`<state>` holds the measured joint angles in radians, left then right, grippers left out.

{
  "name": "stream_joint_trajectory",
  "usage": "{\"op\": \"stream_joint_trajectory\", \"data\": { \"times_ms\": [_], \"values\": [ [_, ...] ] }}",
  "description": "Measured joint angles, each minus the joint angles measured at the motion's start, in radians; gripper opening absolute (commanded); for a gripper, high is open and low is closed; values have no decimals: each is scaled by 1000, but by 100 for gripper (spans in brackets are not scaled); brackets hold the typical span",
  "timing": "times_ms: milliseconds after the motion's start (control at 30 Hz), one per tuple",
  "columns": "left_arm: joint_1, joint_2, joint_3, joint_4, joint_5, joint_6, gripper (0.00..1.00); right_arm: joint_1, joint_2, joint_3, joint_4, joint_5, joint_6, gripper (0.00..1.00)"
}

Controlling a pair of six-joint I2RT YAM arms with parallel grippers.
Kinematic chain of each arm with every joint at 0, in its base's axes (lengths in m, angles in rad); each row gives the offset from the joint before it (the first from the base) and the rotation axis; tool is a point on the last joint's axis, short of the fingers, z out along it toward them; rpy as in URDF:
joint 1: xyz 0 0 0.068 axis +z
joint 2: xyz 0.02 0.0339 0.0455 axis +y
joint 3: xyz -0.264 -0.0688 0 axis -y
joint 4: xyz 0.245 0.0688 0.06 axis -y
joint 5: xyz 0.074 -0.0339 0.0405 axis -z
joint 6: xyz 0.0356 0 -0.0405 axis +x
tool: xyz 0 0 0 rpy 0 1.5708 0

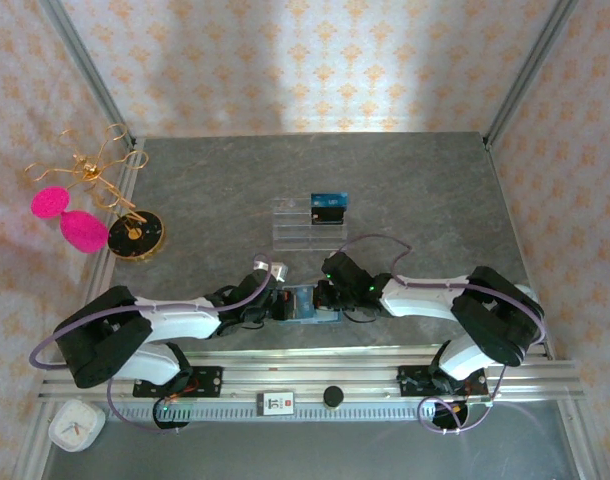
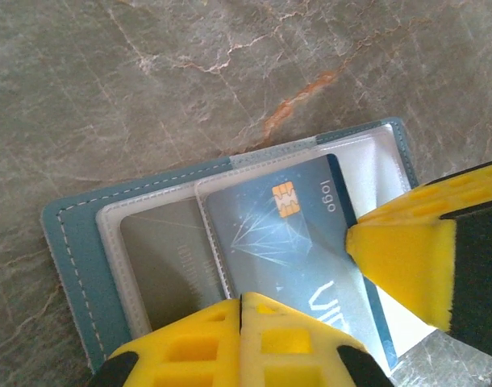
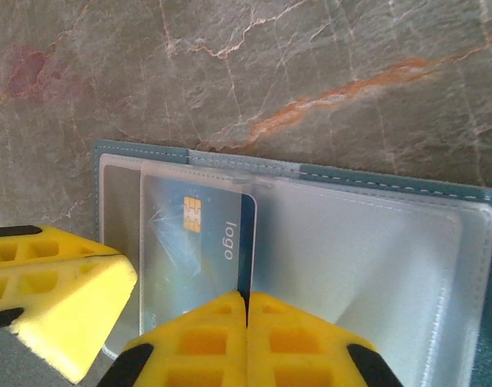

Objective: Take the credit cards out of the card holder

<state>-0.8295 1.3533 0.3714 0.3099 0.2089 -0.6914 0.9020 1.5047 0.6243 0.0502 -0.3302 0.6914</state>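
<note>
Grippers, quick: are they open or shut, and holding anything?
Left gripper: shut, over the wallet; whether it grips anything cannot be told.
Right gripper: shut, over the wallet; whether it grips anything cannot be told.

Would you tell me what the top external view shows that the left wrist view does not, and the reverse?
Top external adds the clear acrylic stand with a dark card on it, and the gold ornament stand with pink pompoms. Left wrist adds the gold chip and word logo on the blue card, and a grey card in the neighbouring slot. Shared: the open card holder on the table, with the shut left gripper and right gripper at it.
</note>
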Motion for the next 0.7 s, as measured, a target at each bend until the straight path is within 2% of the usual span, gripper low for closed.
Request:
{"op": "stream_joint_trajectory", "data": {
  "times_ms": [167, 333, 433, 533, 700],
  "values": [
    [-5, -19, 2, 2, 0, 0, 0, 0, 9, 0, 5, -3, -7, 0],
    [-8, 27, 2, 12, 0, -1, 0, 0, 10, 0, 8, -3, -8, 0],
    [-8, 33, 2, 24, 0, -8, 0, -3, 10, -5, 13, -6, -9, 10],
    [-8, 45, 2, 43, 0, -12, 0, -6, 9, -19, 26, -14, -6, 16],
    [-8, 48, 1, 51, 0, -16, 0, -11, 9, -34, 53, -28, -3, 12]
  ]
}}
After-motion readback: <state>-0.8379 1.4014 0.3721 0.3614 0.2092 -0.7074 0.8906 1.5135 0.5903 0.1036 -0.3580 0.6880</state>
